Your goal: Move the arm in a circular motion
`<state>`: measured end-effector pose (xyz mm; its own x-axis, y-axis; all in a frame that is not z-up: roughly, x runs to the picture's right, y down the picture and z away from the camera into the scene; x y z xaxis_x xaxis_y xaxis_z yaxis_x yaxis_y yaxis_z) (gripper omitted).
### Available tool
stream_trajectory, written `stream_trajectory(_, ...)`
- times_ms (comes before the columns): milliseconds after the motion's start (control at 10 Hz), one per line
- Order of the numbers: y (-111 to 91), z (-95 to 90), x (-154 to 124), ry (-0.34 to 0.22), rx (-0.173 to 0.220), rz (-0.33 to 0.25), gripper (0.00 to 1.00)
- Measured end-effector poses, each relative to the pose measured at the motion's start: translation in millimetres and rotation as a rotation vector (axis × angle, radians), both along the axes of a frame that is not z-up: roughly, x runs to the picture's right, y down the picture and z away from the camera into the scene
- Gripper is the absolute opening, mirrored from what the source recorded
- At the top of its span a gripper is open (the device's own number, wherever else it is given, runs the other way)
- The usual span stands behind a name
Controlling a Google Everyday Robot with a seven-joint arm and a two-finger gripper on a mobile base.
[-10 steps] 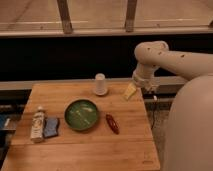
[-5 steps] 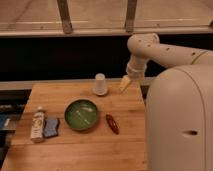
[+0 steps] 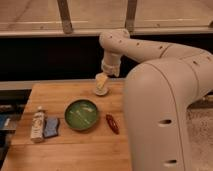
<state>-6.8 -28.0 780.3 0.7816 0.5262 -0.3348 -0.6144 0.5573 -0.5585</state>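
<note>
Your arm has swung leftward over the last second; the tan tip that hung to the right of the small pale cup now sits directly in front of or over it, and the thick near segment fills more of the right side of the view than before.

The hand hangs below the bent wrist, near the back edge of the table, tip pointed down; whether it is released or clenched I cannot tell, and nothing appears to be carried in it; whether it touches the cup or merely overlaps it from this angle I cannot tell either.

The arm reaches from the right, rises to a high elbow against the dark band under the window rail, then drops to the wrist; that folded pose looks chosen to keep the tip above the things on the table while it sweeps, since the task asks only for a circle and not for a grasp.

The green bowl sits mid-table, a red pepper-like thing just beside it on the right, and a white bottle with a blue cloth lies close by on the left; all look untouched.

You are probably partway round the loop; mind the cup if the tip dips, as it would tip over easily.
</note>
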Motion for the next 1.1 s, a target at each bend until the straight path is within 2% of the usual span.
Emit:
stream_trajectory(200, 26, -21.7, -35, -0.063, -0.009, -0.049, 0.8)
stream_trajectory(300, 47, -36.4, -50, -0.081, -0.028, -0.054, 0.8)
stream_trajectory(500, 77, -54.1, -55, -0.069, -0.053, -0.036, 0.8)
stream_trajectory(700, 106, -68.9, -33, -0.012, -0.083, 0.016, 0.8)
stream_trajectory(800, 114, -72.2, -19, 0.012, -0.092, 0.037, 0.8)
stream_trajectory(900, 119, -73.8, 5, 0.053, -0.1, 0.066, 0.8)
stream_trajectory(1100, 112, -65.9, 29, 0.099, -0.102, 0.094, 0.8)
